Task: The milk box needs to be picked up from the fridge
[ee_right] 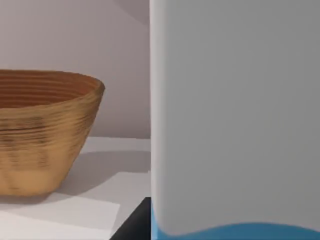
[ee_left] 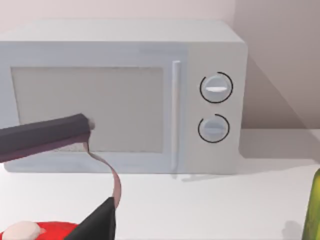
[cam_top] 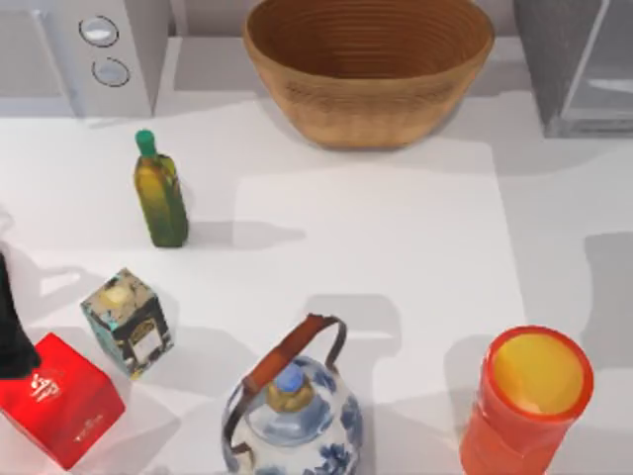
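**Little lettering, none of it readable**

The red box (cam_top: 54, 408) at the table's left front corner carries white markings on its top face and along one side, perhaps a logo and a line of print, but no letter can be made out. The teal-and-black patterned box (cam_top: 127, 322) beside it has a pale label panel on one side, its print too small to read. The microwave (ee_left: 122, 97) has two round knobs with no numbers or signs around them.

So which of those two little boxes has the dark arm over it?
The red box at the table's front left corner; the arm overlaps its left edge. The teal-and-black patterned box beside it sits uncovered.
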